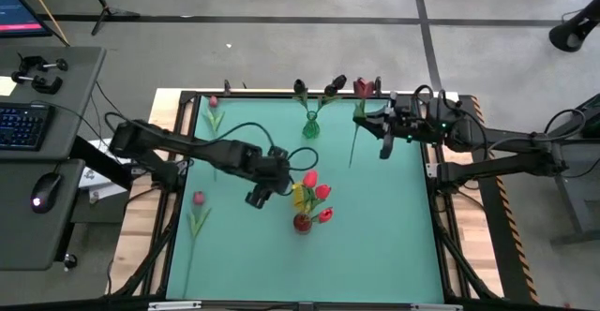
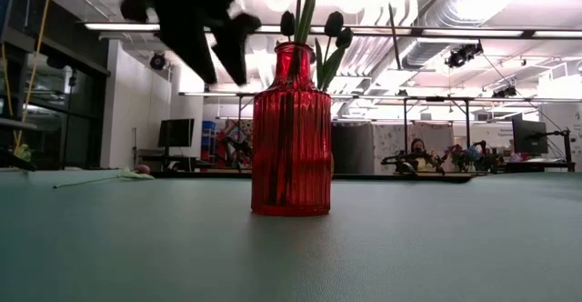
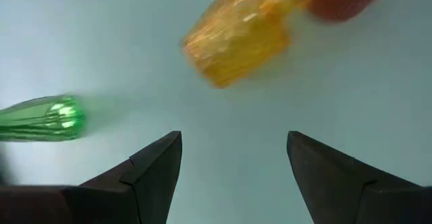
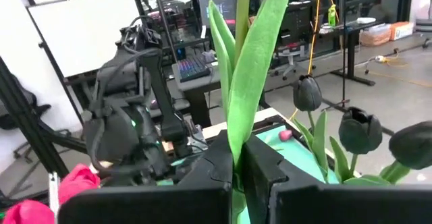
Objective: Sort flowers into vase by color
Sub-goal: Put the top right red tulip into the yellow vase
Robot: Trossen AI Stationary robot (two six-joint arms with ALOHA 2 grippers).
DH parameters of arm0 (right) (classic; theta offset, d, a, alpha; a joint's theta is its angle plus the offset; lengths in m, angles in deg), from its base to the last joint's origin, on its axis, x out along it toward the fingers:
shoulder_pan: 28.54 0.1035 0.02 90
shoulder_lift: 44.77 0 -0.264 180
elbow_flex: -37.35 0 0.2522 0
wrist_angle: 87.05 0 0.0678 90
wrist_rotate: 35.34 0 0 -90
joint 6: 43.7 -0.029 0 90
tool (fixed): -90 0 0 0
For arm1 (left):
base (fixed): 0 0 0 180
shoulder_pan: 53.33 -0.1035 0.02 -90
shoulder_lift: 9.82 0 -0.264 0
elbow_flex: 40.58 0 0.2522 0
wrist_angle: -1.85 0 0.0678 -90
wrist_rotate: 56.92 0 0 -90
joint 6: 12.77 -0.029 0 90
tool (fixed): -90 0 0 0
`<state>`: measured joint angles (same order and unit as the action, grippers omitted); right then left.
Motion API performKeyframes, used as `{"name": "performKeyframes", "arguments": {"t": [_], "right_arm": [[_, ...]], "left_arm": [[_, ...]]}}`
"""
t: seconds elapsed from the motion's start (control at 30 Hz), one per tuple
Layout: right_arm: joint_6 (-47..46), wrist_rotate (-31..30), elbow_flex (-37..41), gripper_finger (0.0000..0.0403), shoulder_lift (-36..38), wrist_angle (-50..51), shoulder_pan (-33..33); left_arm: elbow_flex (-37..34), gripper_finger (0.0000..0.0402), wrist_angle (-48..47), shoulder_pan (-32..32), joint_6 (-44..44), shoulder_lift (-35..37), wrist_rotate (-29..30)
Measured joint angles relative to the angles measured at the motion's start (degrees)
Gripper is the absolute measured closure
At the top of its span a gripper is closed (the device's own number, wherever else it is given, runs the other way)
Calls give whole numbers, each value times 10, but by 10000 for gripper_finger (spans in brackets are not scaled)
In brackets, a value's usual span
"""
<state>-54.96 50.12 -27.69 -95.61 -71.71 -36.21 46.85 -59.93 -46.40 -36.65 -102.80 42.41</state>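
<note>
My right gripper point(image 1: 373, 116) is shut on a tulip with a dark red head point(image 1: 363, 88) and a long green stem point(image 1: 353, 147), at the far right of the green mat. A green vase point(image 1: 310, 125) with near-black tulips point(image 4: 358, 131) stands to its left. A red vase point(image 1: 302, 222) holds red tulips point(image 1: 315, 185), and a yellow vase point(image 1: 297, 197) stands beside it. My left gripper point(image 1: 259, 197) is open and empty above the mat, just left of the yellow vase point(image 3: 236, 38). My right gripper point(image 4: 237, 163) pinches the tulip's green stem and leaves point(image 4: 237, 140) between its two fingers. The fingers come level from the table's right and lie across the stem. The flower rises above the fingers and appears clear of the mat.
Two pink tulips lie on the mat's left side, one far point(image 1: 214, 101) and one near point(image 1: 199, 199). The red vase point(image 2: 291, 129) stands mid-mat. A desk with a keyboard point(image 1: 21, 125) and a mouse stands beyond the table's left edge. A person sits far back in the room point(image 2: 418, 149).
</note>
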Motion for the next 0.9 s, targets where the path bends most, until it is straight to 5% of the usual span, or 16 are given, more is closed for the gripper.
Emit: {"name": "performKeyframes", "arguments": {"t": [0.07, 0.23, 0.3, 0.47, 0.77, 0.9], "right_arm": [[21, 0, 0, 403, 1, 1, -2], [43, 0, 0, 403, 1, 8, -10], [51, 4, 0, 403, 1, 9, -11], [52, 11, 0, 403, 4, 9, -11], [23, 11, 0, 403, 11, 4, -11], [17, 10, 0, 403, 11, 4, -11]], "left_arm": [[0, 145, 17, -1, -16, -16, 69], [0, 145, 41, 14, -24, -36, 351], [0, 145, 59, 15, -42, -37, 377], [0, 145, 77, 15, -42, -34, 360], [0, 126, 20, -46, -9, -30, 116], [0, 81, 17, -68, -50, -31, 68]]}}
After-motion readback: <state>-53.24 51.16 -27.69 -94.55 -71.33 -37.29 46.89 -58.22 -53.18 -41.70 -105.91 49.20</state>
